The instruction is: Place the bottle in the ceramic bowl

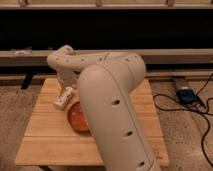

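Observation:
The bottle (63, 97) is small and whitish and lies on its side at the back left of the wooden table (50, 135). The ceramic bowl (75, 116) is orange-red and sits just right of and in front of the bottle; my arm hides its right half. My white arm (112, 100) fills the middle of the view, arching up and left, then down. My gripper (69, 85) is at the end of it, right above the bottle's far end and mostly hidden behind the wrist.
A black power box (186, 95) with cables lies on the floor to the right of the table. A low grey ledge (170, 56) runs behind the table. The arm hides the table's right part.

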`<state>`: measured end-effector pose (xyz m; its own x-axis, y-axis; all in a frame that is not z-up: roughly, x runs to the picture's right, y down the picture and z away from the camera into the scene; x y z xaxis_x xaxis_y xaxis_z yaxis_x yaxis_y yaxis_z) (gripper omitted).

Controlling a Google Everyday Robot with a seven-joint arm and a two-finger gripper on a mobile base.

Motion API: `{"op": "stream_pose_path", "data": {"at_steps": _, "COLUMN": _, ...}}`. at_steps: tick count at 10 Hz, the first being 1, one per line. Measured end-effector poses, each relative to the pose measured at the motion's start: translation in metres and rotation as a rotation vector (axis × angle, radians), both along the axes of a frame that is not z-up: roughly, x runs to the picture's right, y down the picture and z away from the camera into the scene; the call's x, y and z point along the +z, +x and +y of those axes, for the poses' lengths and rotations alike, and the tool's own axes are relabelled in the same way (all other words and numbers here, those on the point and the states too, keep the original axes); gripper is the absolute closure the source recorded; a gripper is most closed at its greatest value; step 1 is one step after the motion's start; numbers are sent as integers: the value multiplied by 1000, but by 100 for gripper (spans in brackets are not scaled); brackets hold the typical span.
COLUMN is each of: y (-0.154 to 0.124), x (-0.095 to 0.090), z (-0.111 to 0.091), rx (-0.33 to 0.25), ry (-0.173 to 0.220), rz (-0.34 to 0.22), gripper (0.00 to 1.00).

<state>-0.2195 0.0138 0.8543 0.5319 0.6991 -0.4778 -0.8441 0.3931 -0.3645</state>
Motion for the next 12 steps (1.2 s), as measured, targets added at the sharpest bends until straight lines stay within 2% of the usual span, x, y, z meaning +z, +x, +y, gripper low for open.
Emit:
{"op": "stream_pose_path", "data": {"at_steps": 5, "y": -5, "x": 4, "z": -1, "rx": 3, "ry": -6, "rz": 7, "gripper": 20}}
{"op": "stream_pose_path", "data": {"at_steps": 6, "y": -2, "x": 8, "z": -2, "rx": 28, "ry": -13, "rz": 34, "gripper": 20}}
{"op": "stream_pose_path", "data": {"at_steps": 7, "y": -1, "x": 12, "z": -3, "rx": 77, "ry": -26, "rz": 77, "gripper": 20}}
{"op": "stream_pose_path", "data": {"at_steps": 9, "y": 0, "x": 18, "z": -4, "rx": 156, "ry": -58, "rz": 126, "gripper": 20}}
{"op": "stream_pose_path", "data": {"at_steps": 12, "y": -6, "x": 26, "z": -9, "rx": 198, "ry": -92, "rz": 148, "gripper": 20}}
